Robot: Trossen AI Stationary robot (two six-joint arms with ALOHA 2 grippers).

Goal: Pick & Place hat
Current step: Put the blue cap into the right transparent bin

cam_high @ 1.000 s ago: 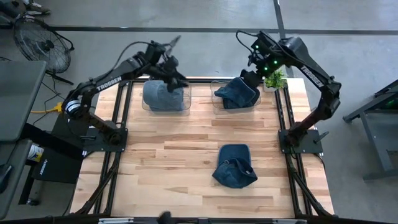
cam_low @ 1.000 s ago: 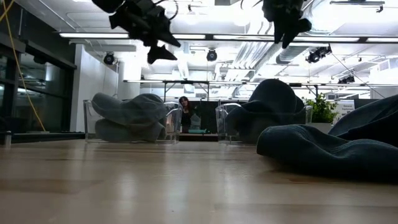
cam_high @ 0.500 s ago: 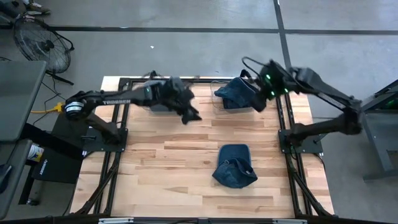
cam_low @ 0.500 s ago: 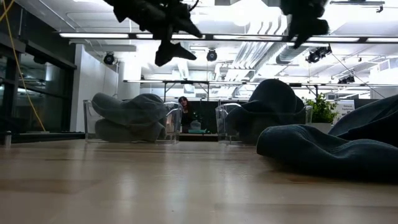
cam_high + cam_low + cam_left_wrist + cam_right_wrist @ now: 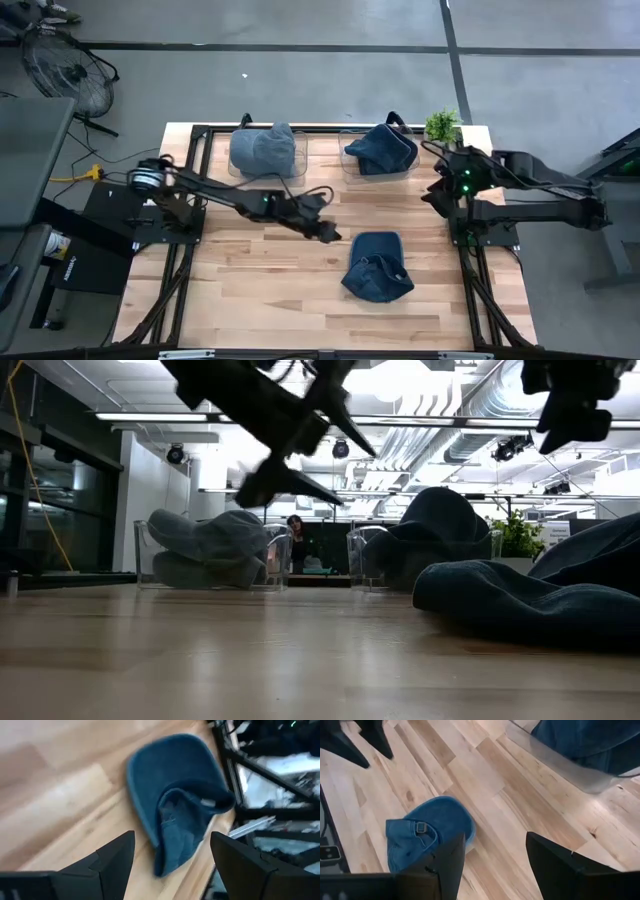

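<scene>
A dark blue cap [image 5: 377, 266] lies on the table, right of centre near the front; it also shows in the left wrist view [image 5: 176, 795] and the right wrist view [image 5: 427, 832]. My left gripper [image 5: 330, 235] is open above the table, just left of the cap's far end. My right gripper [image 5: 432, 197] is open and empty by the table's right edge. A grey hat [image 5: 263, 150] fills the far-left clear bin, a blue hat [image 5: 381, 148] the far-right clear bin.
Two clear bins [image 5: 298, 170] stand side by side at the far edge. A small green plant [image 5: 441, 125] stands at the far right corner. Bare wood lies at the table's left and front. In the low view a person [image 5: 296, 540] shows far behind the bins.
My left gripper has swung from over the grey hat's bin toward the table's middle and near side, down toward the blue cap. My right gripper has drawn from over the blue hat's bin toward the right edge. The hats have stayed still.
</scene>
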